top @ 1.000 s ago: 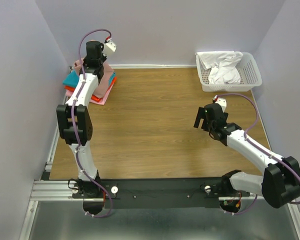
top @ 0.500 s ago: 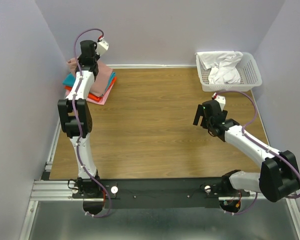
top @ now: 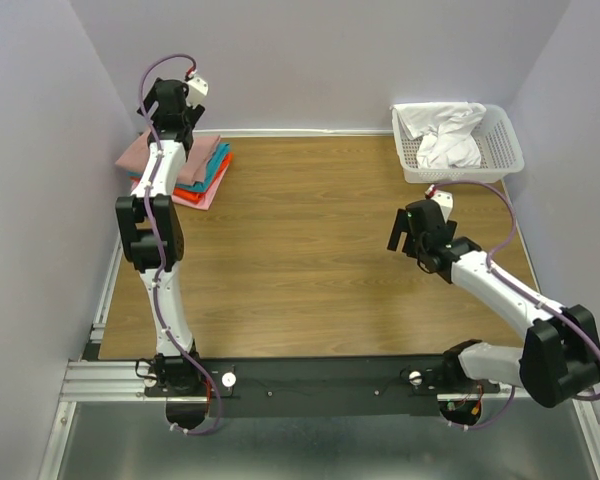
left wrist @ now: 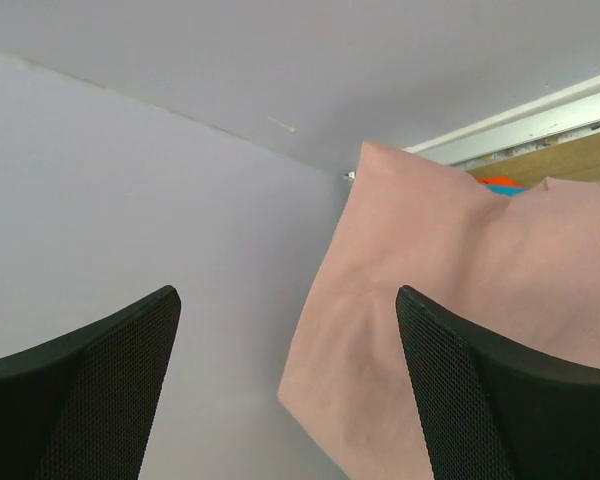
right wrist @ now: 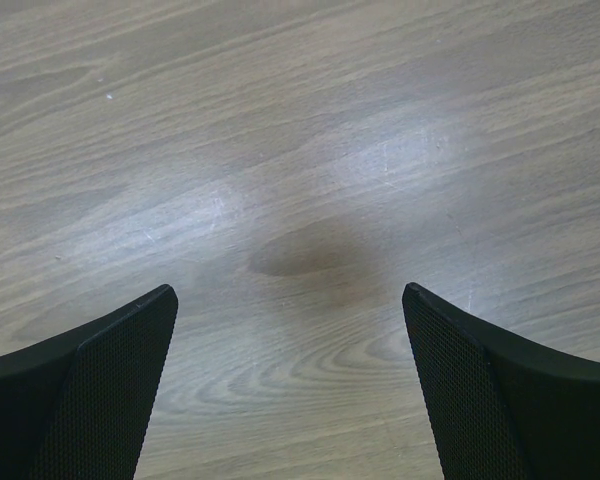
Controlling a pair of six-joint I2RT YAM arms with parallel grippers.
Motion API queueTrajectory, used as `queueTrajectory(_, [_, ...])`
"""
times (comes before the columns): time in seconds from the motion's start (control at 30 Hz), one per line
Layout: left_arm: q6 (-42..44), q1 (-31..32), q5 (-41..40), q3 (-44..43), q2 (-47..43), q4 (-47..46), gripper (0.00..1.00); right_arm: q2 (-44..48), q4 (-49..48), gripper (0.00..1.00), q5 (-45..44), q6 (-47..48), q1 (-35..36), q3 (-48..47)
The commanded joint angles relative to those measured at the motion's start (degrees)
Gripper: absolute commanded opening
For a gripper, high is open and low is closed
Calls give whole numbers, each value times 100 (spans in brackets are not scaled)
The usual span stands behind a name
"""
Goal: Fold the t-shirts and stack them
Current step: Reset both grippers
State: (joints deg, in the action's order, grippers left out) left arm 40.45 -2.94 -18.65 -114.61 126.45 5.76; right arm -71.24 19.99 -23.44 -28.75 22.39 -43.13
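Note:
The t-shirts lie as a folded stack (top: 202, 170) at the table's far left corner, a dusty-pink one (top: 198, 155) on top, teal (top: 221, 160) and orange-red (top: 192, 191) edges showing under it. My left gripper (top: 165, 125) hovers over the stack's back left corner, by the wall. In the left wrist view the left gripper (left wrist: 288, 340) is open; the dusty-pink shirt (left wrist: 460, 300) lies beyond the fingers, untouched. My right gripper (top: 404, 240) hangs open over bare wood right of centre; the right wrist view shows the right gripper (right wrist: 288, 330) with nothing between its fingers.
A white mesh basket (top: 507, 152) with crumpled white cloth (top: 446, 138) stands at the back right corner. Walls close in the table on the left, back and right. The wooden tabletop (top: 310, 230) spreads between the two arms.
The left gripper has opened and let go of the dusty-pink shirt, which now lies flat on the stack. The left wrist drew back toward the corner. The right arm barely moved.

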Motion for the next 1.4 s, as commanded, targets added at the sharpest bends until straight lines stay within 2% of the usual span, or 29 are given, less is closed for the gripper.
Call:
queueTrajectory(0.0, [-318, 4, 2, 43, -550, -101, 95, 338, 172, 100, -20, -148, -24, -90])
queueTrajectory(0.13, [-634, 56, 107, 184, -937, -31, 96, 698, 207, 100, 102, -166, -33, 24])
queueTrajectory(0.3, [-1580, 276, 125, 62, -1412, 83, 96, 1121, 234, 100, 287, -183, -24, 209])
queueTrajectory(0.33, [-1740, 276, 169, -43, -1509, 379, 96, 1165, 234, 100, 348, -175, -33, 252])
queueTrajectory(0.4, [-2257, 574, 502, -290, -1684, 784, 96, 1288, 234, 100, 367, -192, -24, 331])
queueTrajectory(0.43, [-2391, 627, 834, -238, -1781, 812, 96, 1358, 234, 100, 375, -201, -24, 349])
queueTrajectory(0.57, [-3313, 961, 1214, 121, -2193, 857, 96, 1464, 234, 100, 481, -253, -24, 385])
queueTrajectory(0.63, [-3631, 1172, 1837, 342, -2449, 865, 96, 1552, 234, 100, 525, -324, -24, 446])
queueTrajectory(0.67, [-3719, 1260, 2057, 604, -2546, 865, 96, 1587, 234, 100, 542, -324, -24, 464])
queueTrajectory(0.73, [-3955, 1514, 1919, 921, -2748, 839, 96, 1675, 234, 100, 534, -333, -33, 543])
queueTrajectory(0.77, [-4270, 1777, 1379, 1358, -2992, 796, 96, 1719, 234, 100, 534, -350, -33, 569])
queueTrajectory(0.83, [-4649, 1980, 1067, 1913, -3492, 516, 96, 1806, 225, 100, 516, -394, -24, 657])
queueTrajectory(0.93, [-5300, 2401, 1451, 3780, -4353, -317, 96, 1929, 225, 100, 499, -403, -24, 788])
queueTrajectory(1.07, [-5854, 2894, 1094, 5242, -5329, -830, 96, 2131, 225, 100, 420, -377, -24, 956])
queueTrajectory(1.13, [-6335, 3272, 487, 5675, -5674, -822, 96, 2228, 225, 100, 341, -446, -33, 1009])
queueTrajectory(1.27, [-6881, 3677, 197, 6755, -6473, -866, 96, 2518, 207, 100, 130, -622, -24, 1158])
queueTrajectory(1.37, [-7373, 3871, -5, 7257, -6790, -822, 96, 2694, 181, 100, -186, -754, -24, 1281])
